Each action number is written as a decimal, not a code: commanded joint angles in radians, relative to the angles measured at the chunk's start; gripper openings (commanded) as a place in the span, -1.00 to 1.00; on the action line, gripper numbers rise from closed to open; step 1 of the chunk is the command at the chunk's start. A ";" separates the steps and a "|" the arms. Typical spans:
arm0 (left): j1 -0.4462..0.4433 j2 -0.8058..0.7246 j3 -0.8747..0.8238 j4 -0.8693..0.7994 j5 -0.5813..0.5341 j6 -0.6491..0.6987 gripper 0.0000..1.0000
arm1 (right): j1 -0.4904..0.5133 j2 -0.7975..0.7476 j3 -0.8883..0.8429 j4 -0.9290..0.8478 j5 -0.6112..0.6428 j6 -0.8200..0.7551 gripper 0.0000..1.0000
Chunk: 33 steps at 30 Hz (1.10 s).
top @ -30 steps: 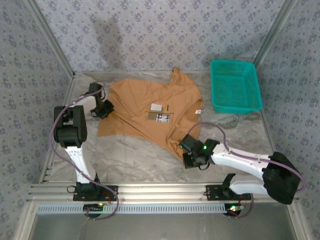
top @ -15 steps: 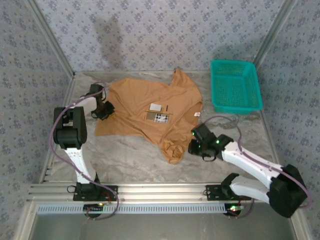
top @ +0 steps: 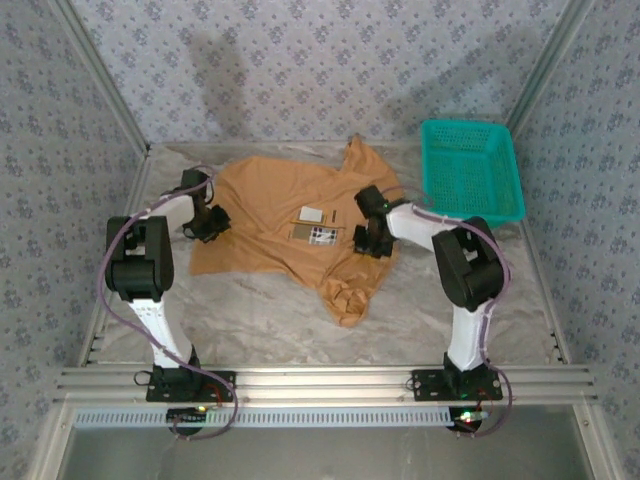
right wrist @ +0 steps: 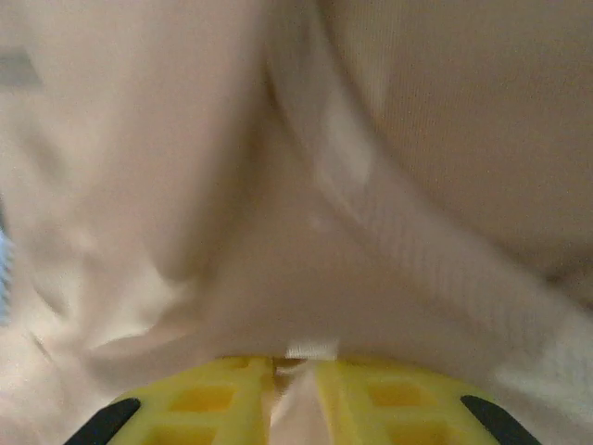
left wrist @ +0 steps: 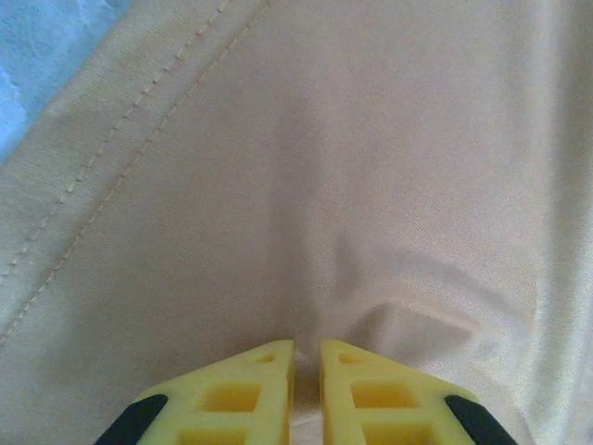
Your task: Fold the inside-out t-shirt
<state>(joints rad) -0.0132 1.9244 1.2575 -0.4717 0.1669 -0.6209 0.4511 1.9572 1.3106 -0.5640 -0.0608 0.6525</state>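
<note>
I had the shirt (top: pixel 270 215) lying spread across the middle of the table (top: pixel 250 320), left of the basket (top: pixel 470 175), white label (top: pixel 313 214) face up. The left gripper (top: pixel 208 222) had not moved over the last second: it sat at the shirt's left edge as before. From its wrist camera I saw the yellow fingers (left wrist: pixel 241 399) nearly touching, with a pucker of cloth drawn up between them, so it was clenched on the shirt.

The right arm was the big change. A second earlier it had lain stretched low across the near right of the table, gripper at the shirt's near right corner. Half a second earlier it had come away from that corner. Now the arm was doubled back on itself and the right gripper (top: pixel 372 240) was down on the shirt's right side, just right of the label. That near corner lay in a crumpled lump (top: pixel 346 300), pulled in toward the middle. On the right wrist camera the fingers (right wrist: pixel 199 403) stood close together over the cloth, just starting to open, not yet grasping the shirt.
</note>
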 commanded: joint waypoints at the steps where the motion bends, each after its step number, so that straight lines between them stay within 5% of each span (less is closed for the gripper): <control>1: 0.007 -0.011 0.013 -0.025 -0.024 0.024 -0.71 | -0.074 0.176 0.141 -0.157 0.151 -0.088 -0.50; 5: 0.002 -0.044 -0.023 -0.006 -0.038 0.029 -0.69 | -0.121 0.239 0.292 -0.235 0.222 -0.147 -0.49; 9: 0.002 -0.078 -0.082 0.026 -0.038 0.024 -0.66 | -0.117 0.131 0.285 -0.254 0.207 -0.180 -0.38; 14: -0.003 -0.096 -0.102 0.033 -0.017 0.021 -0.66 | -0.039 -0.143 0.075 -0.251 0.175 -0.156 -0.19; 22: -0.015 -0.140 -0.110 0.022 -0.010 0.031 -0.67 | -0.072 -0.411 -0.307 -0.157 0.074 -0.099 -0.22; 33: -0.020 -0.130 -0.113 0.031 -0.001 0.020 -0.68 | -0.112 -0.341 -0.341 -0.096 0.080 -0.160 -0.26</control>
<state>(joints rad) -0.0265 1.8194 1.1549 -0.4416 0.1501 -0.6102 0.3462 1.5906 0.9569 -0.6861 0.0219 0.5228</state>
